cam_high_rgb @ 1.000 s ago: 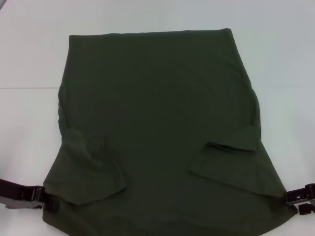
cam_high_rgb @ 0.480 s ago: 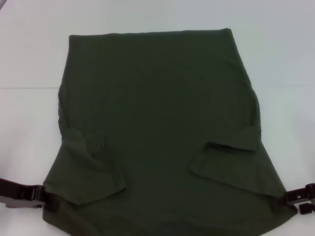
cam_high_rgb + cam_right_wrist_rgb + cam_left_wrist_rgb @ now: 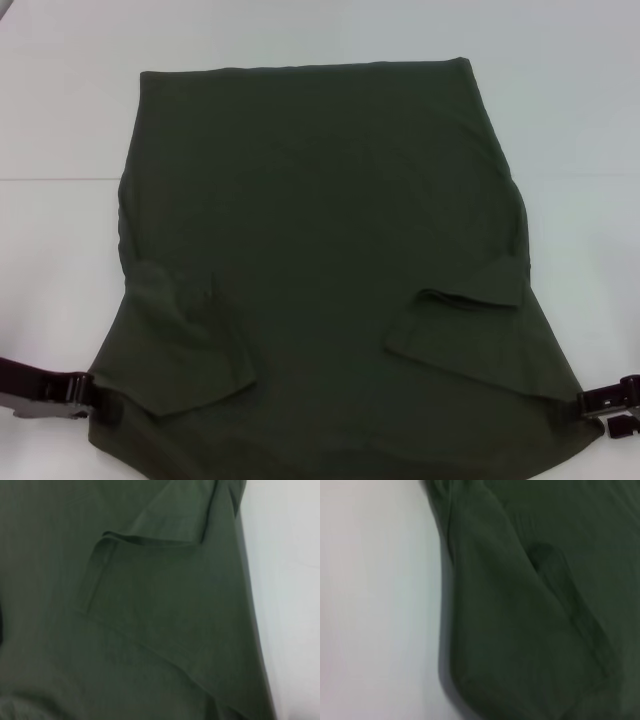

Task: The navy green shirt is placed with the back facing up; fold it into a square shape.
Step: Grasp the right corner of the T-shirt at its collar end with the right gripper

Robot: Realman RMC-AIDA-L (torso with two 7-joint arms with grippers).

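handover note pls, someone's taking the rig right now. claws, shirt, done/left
Left claw: at the near-left edge of the navy green shirt, low on the table; can't tell if it is open or shut.
Right claw: at the near-right edge, same height; grip also unclear.
Shirt: spread flat on the white table, far edge straight, nearest part cut off by the head view.
Done: left sleeve and right sleeve are both folded inward onto the body.
Left: it is still long, not square. Likely next is lifting the near edge and folding it toward the far edge.
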